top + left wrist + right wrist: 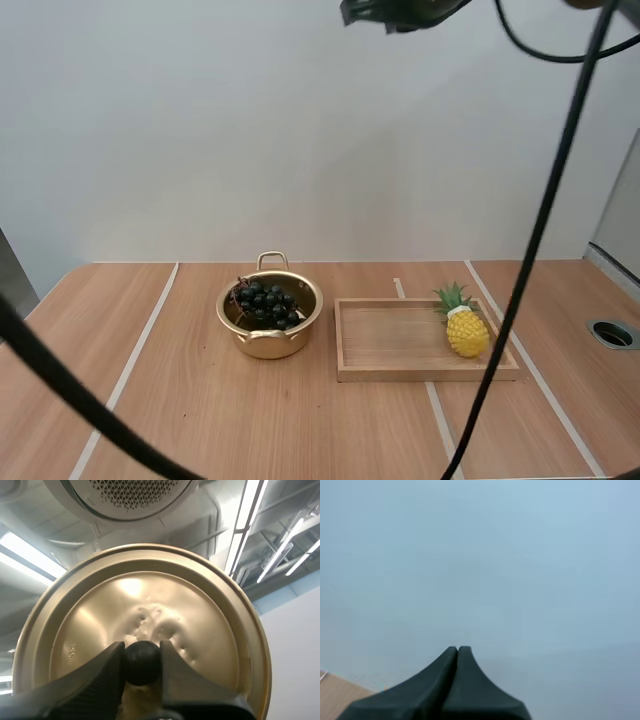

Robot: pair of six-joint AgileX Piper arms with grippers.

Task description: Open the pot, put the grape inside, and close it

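Observation:
A gold pot (269, 318) stands lidless on the table, left of the wooden tray. A bunch of dark grapes (265, 303) lies inside it. In the left wrist view my left gripper (142, 656) is shut on the black knob (141, 662) of the gold lid (145, 625), whose round face is turned toward the camera and held up high. My right gripper (457, 650) is shut on nothing, its fingers lying together as one dark wedge against the plain wall.
A wooden tray (400, 340) lies right of the pot with a yellow toy pineapple (464, 322) at its right end. A round hole (612, 333) sits in the table near the right edge.

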